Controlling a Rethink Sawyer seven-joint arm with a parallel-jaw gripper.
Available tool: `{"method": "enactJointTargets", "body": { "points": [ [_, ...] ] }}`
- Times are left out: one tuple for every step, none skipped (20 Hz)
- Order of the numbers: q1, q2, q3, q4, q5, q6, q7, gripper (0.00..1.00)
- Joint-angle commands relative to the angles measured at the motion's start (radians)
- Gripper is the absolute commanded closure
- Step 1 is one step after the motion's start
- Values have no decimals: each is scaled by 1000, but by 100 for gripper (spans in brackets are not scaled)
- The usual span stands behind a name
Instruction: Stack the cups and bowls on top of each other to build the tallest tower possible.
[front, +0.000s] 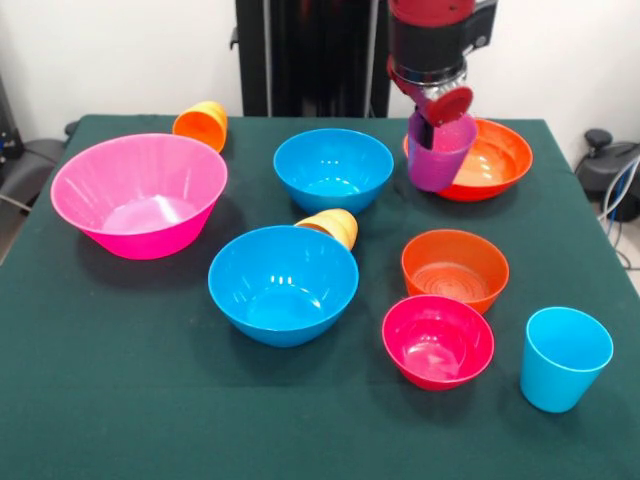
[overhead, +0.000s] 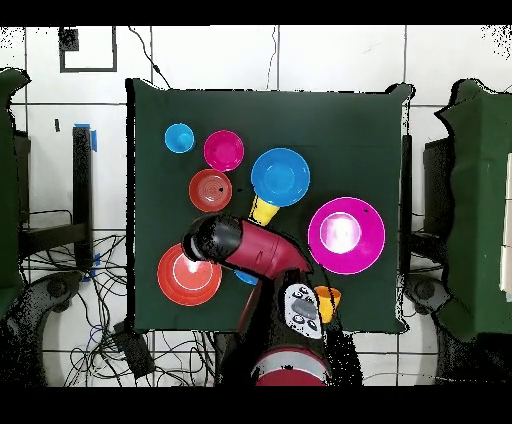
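A: Left to right — pink bowl, two blue bowls, small orange bowl?

B: Yes. The gripper grasps the purple cup by its rim — the cup hangs upright, lifted, at the wide orange-red bowl's left edge. The light blue cup stands rightmost.

The surface is dark green. On it the large bowl is pink, two medium bowls are blue, the wide bowl is orange-red with a pale glossy centre, one small bowl is orange and the other small bowl is magenta. The cups: one orange, one yellow-orange, one light blue, one translucent purple. The arm is red and black; the hand has a red disc.
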Motion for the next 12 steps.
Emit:
{"method": "enactJointTargets", "body": {
  "points": [
    [-3, -10, 1, -70, 2, 74, 107, 100],
    [-1, -10, 1, -68, 3, 70, 107, 100],
    [1, -10, 1, -66, 5, 66, 108, 100],
    [0, -8, -1, -65, 4, 64, 104, 100],
    [3, -10, 0, -64, 3, 61, 101, 100],
    [-4, -7, 4, -62, 1, 54, 89, 100],
    [-6, -4, 6, -62, -2, 48, 82, 100],
    [-9, 4, 9, -63, -5, 37, 74, 100],
    [-5, 12, 8, -66, -8, 25, 74, 100],
    [-12, 21, 16, -67, -10, 9, 61, 100],
    [-19, 28, 24, -68, -12, -2, 50, 100],
    [-23, 32, 34, -71, -14, -12, 40, 100]
  ]
}}
